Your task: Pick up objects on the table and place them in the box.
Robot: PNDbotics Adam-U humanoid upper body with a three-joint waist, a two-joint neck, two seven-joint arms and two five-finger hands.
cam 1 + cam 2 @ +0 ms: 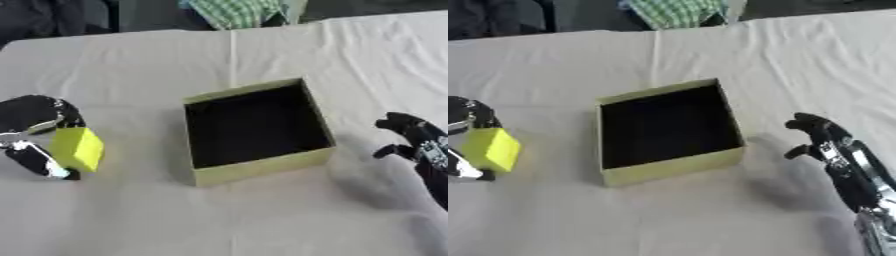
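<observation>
One yellow block (77, 148) is all you've got to move right now, and it sits at the left edge of the frame, pinched in your left hand (35, 131) w/ dark fingers above it and the thumb below. Can't tell if it's resting on the cloth (262, 220) or lifted just clear.

Box (262, 167) is center frame, open top, dark inside, olive-green walls; nothing visible in it. Block and box are well apart, w/ bare cloth between.

Your right hand (820, 137) shows at the right edge, near the box's right wall but not touching, fingers loosely curled, holding nothing.

Handling, as a guess: block looks like foam or light plastic, so prob light and maybe a bit squashy. Flat faces, matte, so not likely slippery. Not fragile by the look of it. Best hold is across two opposite flat faces, near the middle, which is about where you have it. A corner grip would let it twist.

Next move calls for carrying it right, over the near-left wall, high enough to clear the rim. Box looks like thin card, so a bump on the wall could shove it along the cloth.
</observation>
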